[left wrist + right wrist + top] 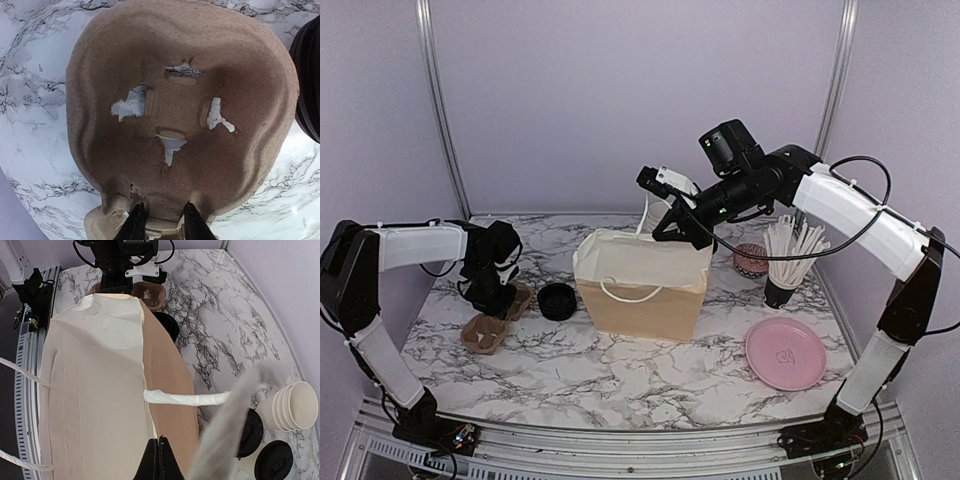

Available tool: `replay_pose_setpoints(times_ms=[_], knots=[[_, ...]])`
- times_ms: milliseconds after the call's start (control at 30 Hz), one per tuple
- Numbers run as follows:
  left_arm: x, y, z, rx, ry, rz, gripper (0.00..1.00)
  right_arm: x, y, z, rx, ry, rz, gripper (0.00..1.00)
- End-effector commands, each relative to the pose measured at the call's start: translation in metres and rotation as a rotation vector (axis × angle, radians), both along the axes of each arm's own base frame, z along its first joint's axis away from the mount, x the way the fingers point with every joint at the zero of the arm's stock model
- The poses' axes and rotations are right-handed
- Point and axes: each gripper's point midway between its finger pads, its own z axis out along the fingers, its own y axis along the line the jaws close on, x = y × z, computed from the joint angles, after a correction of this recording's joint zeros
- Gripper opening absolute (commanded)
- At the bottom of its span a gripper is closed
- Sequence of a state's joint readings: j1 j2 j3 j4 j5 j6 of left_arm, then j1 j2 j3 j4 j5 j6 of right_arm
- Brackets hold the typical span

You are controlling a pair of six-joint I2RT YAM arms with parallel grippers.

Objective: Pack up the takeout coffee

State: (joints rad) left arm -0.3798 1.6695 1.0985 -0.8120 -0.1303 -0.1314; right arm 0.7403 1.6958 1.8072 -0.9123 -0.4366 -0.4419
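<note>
Your right gripper [158, 447] pinches the paper bag [95, 390] by its rim, fully closed. Your left gripper [164, 207] straddles the cup carrier [235, 75] at its narrow middle, narrowly open, and you cannot tell whether it grips. The takeout coffee [274, 460] stands on the table outside the bag.

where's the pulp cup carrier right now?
Left side of the top external view: the pulp cup carrier sits directly under the left claw, with the black lid stack just right of it, between it and the paper bag.

A: What is smearing across the right wrist view's lower right?
B: A blurred pale strip [227, 430] is covering part of one lidded cup [252, 432]; the bottom edge is cutting off a second lidded cup [274, 462].
</note>
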Motion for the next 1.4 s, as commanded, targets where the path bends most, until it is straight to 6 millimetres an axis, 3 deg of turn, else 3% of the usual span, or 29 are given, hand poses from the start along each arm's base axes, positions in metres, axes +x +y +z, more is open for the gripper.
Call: replay_pose_setpoints(times_ms=[0,167,333,500,633,700,800,900,1067,1233,1367], knots=[[-0.002,-0.004,0.001,-0.016,0.008,-0.005,0.23,0.003,0.002,0.009,0.023,-0.013,-0.004,0.0],[0.002,-0.004,0.019,-0.032,-0.046,0.015,0.19,0.003,0.003,0.011,0.024,-0.013,-0.004,0.0],[0.009,-0.009,0.073,-0.077,-0.176,0.036,0.2,-0.004,0.0,0.013,0.023,-0.012,0.022,0.0],[0.015,-0.03,0.163,-0.176,-0.395,0.0,0.2,-0.019,-0.005,0.016,0.026,0.003,0.07,0.0],[0.01,-0.068,0.249,-0.271,-0.613,-0.106,0.21,-0.029,-0.006,0.016,0.035,0.031,0.1,0.0],[0.003,-0.093,0.294,-0.345,-0.718,-0.179,0.2,-0.033,-0.007,0.017,0.042,0.043,0.112,0.0],[-0.025,-0.145,0.335,-0.453,-0.821,-0.389,0.18,-0.038,-0.007,0.019,0.051,0.053,0.124,0.0],[-0.051,-0.187,0.36,-0.544,-0.876,-0.531,0.18,-0.039,-0.007,0.02,0.056,0.061,0.129,0.0],[-0.094,-0.246,0.384,-0.639,-0.922,-0.739,0.17,-0.039,-0.006,0.02,0.054,0.068,0.131,0.0],[-0.124,-0.286,0.391,-0.712,-0.948,-0.87,0.17,-0.038,-0.005,0.027,0.059,0.064,0.127,0.0],[-0.132,-0.302,0.384,-0.776,-0.968,-0.921,0.18,-0.04,-0.003,0.034,0.076,0.069,0.14,0.0]])
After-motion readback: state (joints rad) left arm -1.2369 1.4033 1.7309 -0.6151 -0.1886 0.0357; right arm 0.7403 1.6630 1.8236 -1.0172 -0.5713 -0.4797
